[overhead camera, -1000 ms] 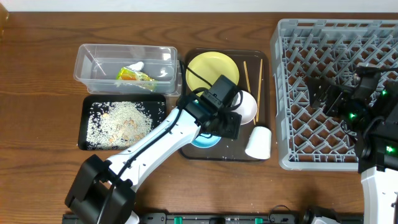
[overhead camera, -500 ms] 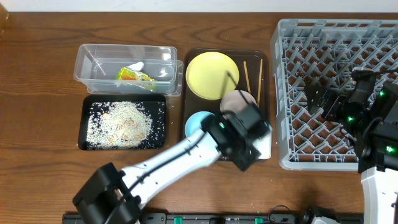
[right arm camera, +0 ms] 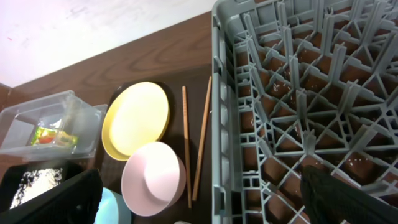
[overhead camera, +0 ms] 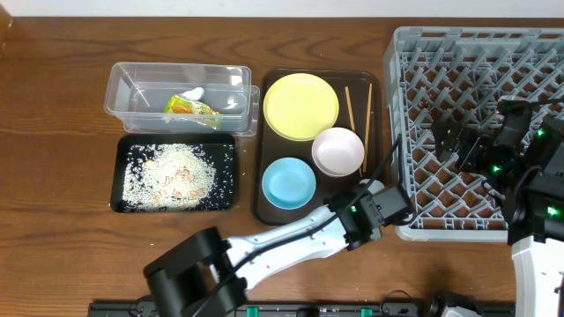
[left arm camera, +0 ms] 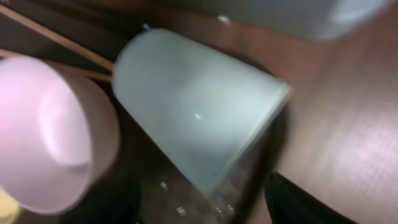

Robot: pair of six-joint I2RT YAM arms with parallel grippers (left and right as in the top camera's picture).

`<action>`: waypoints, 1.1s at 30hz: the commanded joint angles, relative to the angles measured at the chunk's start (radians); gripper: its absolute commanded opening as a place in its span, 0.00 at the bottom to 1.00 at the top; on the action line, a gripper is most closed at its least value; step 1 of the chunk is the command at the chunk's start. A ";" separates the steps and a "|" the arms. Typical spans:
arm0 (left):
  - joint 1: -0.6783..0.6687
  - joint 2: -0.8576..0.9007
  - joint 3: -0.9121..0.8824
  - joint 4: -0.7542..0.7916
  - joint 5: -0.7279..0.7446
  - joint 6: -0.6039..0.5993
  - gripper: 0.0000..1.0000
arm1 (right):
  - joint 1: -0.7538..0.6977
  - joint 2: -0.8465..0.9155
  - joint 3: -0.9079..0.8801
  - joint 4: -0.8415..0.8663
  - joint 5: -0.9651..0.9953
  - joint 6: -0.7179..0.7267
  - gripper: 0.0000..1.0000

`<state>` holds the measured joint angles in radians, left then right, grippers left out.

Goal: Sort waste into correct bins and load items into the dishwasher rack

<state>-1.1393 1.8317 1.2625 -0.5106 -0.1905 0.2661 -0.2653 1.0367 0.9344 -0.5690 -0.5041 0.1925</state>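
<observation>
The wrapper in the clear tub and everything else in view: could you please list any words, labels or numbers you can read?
None can be read in any view.
On the wrapper in the clear tub: green and orange print, too small to read.
On the cup: blurred, no marking shows.
On the rack: no label shows.

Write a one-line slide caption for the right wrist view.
Right wrist view: grey dishwasher rack on the right; yellow plate, pale pink bowl and two chopsticks on the dark tray beside it.
</observation>
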 commanded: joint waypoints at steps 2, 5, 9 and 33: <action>0.003 -0.002 -0.005 0.053 -0.092 -0.006 0.66 | -0.008 -0.002 0.012 -0.011 -0.001 -0.027 0.99; 0.006 0.006 -0.006 0.080 -0.092 -0.014 0.66 | -0.008 -0.002 0.012 -0.019 -0.001 -0.034 0.99; 0.008 0.032 -0.010 0.091 -0.091 -0.017 0.52 | -0.009 -0.002 0.012 -0.023 -0.001 -0.045 0.99; 0.008 0.084 -0.011 0.139 -0.084 -0.043 0.06 | -0.008 -0.002 0.012 -0.026 -0.001 -0.045 0.99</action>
<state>-1.1210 1.8954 1.2606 -0.3676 -0.3180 0.2207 -0.2653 1.0367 0.9344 -0.5945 -0.5034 0.1665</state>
